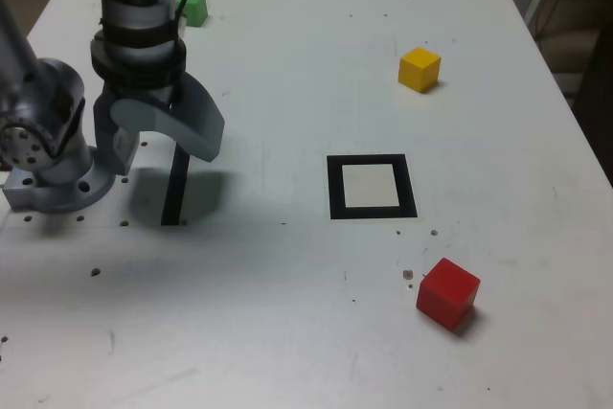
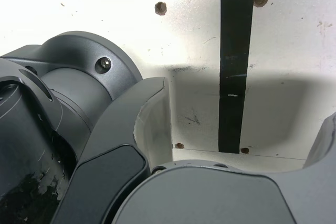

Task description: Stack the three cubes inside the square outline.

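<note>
So right now the gripper (image 1: pixel 168 146) is hanging over the tabletop (image 1: pixel 278 313) on the exterior view's left, near the arm's base (image 1: pixel 59 165). Its jaws are spread wide and there's nothing between them. In the wrist view you look down past the open jaws at bare surface and the straight black strip (image 2: pixel 235 66), plus a few small holes (image 2: pixel 160 8) around it.

None of the cubes is in the square outline (image 1: pixel 336 189), which sits near the middle of the exterior view with just its plain white centre showing. The red cube (image 1: pixel 447 292) is in front of it, off toward the exterior view's right, turned corner-on to the camera. The yellow cube (image 1: pixel 420 70) is behind the outline, also a bit to the right. The green cube (image 1: pixel 194 9) is way back on the left, beyond the gripper, partly hidden by the arm (image 1: pixel 142 7) and its cable. All three are well apart, each resting on the surface, nothing stacked.
</note>
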`<state>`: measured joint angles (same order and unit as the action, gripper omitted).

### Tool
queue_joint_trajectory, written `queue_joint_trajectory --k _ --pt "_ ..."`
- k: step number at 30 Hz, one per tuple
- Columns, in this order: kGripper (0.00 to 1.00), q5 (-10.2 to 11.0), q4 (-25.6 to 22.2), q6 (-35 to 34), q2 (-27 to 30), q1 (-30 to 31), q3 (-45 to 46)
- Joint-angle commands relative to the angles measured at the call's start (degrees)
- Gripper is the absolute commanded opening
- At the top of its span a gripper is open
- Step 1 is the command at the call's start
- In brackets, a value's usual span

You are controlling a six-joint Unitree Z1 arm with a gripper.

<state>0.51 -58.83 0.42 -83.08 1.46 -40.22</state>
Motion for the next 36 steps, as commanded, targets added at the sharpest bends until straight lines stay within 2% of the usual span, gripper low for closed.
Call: queue_joint_trajectory --k 1,24,36 --pt "0.99 0.1 -0.3 -0.1 0.2 0.1 -0.2" --pt "0.99 0.1 -0.3 -0.1 -1.0 0.2 -1.5" --pt "0.99 -0.2 -1.7 -1.2 -2.7 3.7 -5.0"
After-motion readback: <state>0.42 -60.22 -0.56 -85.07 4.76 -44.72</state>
